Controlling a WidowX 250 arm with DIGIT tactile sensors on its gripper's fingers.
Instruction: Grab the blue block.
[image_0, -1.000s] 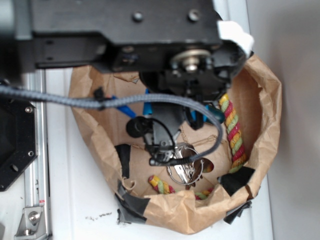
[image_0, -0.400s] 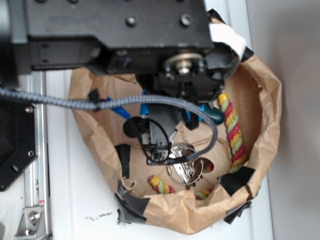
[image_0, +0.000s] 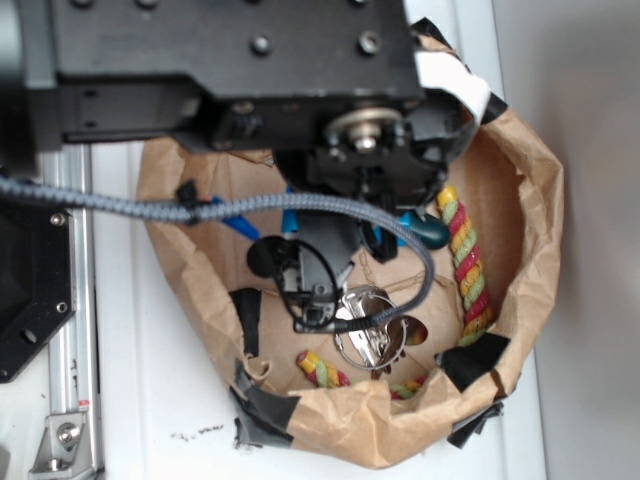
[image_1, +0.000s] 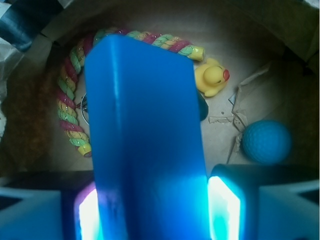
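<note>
In the wrist view the blue block (image_1: 145, 135) fills the middle of the frame, standing lengthwise out from between the jaws. My gripper (image_1: 150, 212) is shut on the blue block, with the glowing pads (image_1: 223, 210) pressed to its two sides. The block hangs above the floor of a brown paper bag (image_0: 530, 220). In the exterior view the black arm (image_0: 230, 70) covers the block and the fingertips.
On the bag's floor lie a blue ball (image_1: 266, 141), a yellow duck (image_1: 212, 76), a multicoloured rope (image_1: 70, 100), a dark teal-green toy (image_0: 430, 232) and a metal ring (image_0: 368, 338). The bag's crumpled walls stand all round. A grey cable (image_0: 120, 203) crosses in front.
The arm has shifted a little down and left in the exterior view. The teal-green toy still shows beside the rope.
</note>
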